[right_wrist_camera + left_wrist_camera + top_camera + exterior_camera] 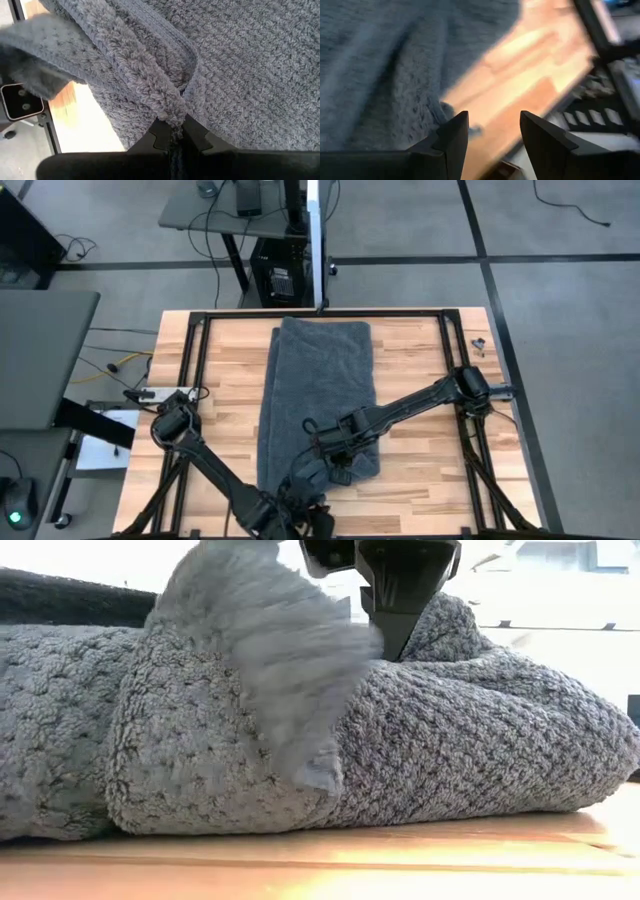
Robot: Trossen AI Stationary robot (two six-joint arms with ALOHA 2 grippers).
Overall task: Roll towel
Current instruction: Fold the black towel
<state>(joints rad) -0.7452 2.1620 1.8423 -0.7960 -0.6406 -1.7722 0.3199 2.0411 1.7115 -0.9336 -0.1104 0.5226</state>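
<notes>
towel bulked low in frame; right gripper pinching its hem, left gripper gaping, empty, bottom centre.

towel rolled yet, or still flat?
Mostly flat. The towel lies as a long strip on the table; only its near end is bunched, an edge pinched in the right gripper.

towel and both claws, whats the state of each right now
towel: lying lengthwise on the table, folded into a long strip, near end bunched up, not yet a full roll
right claw: shut on the towel, pinching a fold of its hem
left claw: open, holding nothing, at the towel's near end by the table's front edge
</notes>
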